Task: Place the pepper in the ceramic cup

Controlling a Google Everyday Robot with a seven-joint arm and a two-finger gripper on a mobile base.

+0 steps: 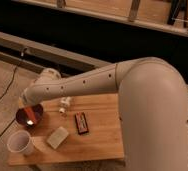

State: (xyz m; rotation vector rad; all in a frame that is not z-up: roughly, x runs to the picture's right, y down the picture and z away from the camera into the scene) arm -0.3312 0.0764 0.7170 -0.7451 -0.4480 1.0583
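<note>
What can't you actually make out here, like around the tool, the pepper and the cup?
- Tool: in the camera view it is over the dark bowl, largely hidden behind the arm; its grip is unreadable.
- Pepper: only an orange-red patch at the bowl; held or lying there, unclear.
- Ceramic cup: its inside is shadowed.
- Black-and-red bar: label too small.
- Table: right side hidden by the arm.
</note>
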